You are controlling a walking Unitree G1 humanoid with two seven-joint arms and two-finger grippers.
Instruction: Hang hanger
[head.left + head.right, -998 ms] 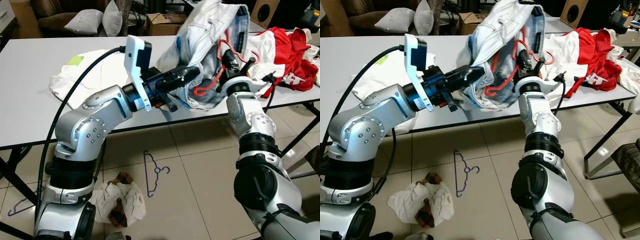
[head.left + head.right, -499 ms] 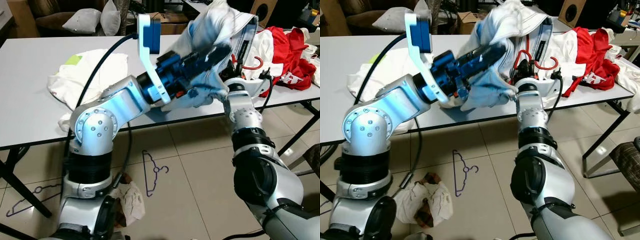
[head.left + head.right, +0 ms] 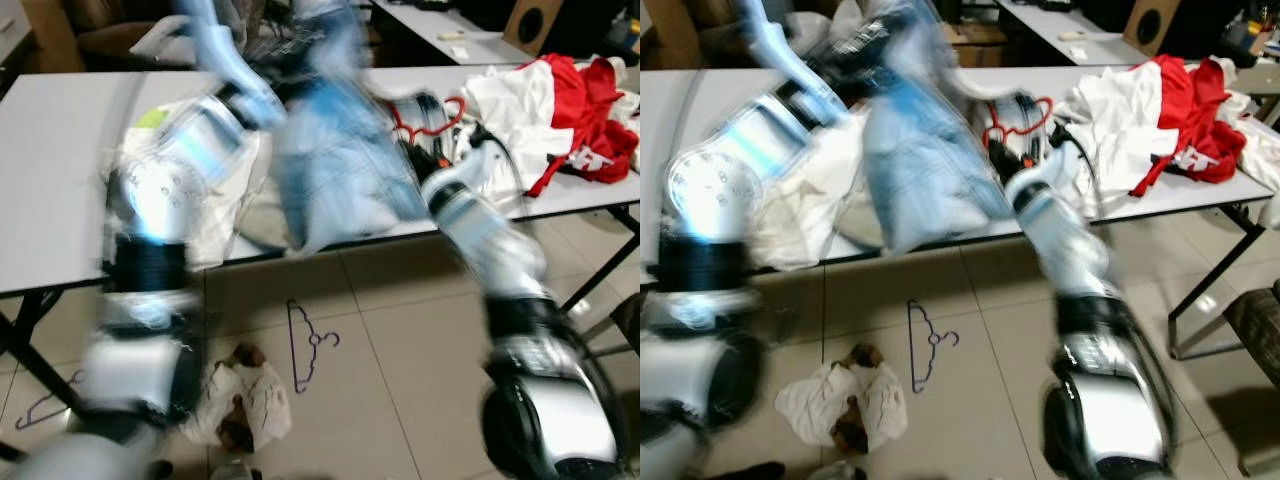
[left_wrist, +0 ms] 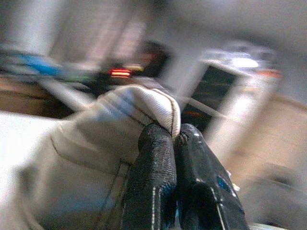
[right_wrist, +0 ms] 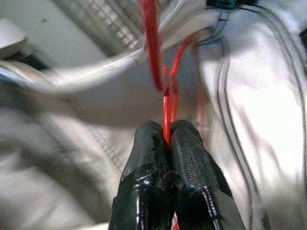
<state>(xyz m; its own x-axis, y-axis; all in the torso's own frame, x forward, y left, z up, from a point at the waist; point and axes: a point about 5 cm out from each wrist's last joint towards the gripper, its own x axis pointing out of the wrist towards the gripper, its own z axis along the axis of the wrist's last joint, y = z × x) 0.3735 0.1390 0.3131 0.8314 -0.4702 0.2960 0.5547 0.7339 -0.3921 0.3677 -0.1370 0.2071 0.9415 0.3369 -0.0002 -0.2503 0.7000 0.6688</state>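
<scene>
The right claw [image 5: 165,139] is clamped on the wire of the red hanger [image 5: 153,57], which sits over the bench [image 3: 60,180] at about one o'clock from the pale garment [image 3: 330,180], likely to steady it inside the cloth. The left claw [image 4: 173,139] is pinched together on the garment's seamed edge, lifting it so it drapes; the head views are badly blurred.
</scene>
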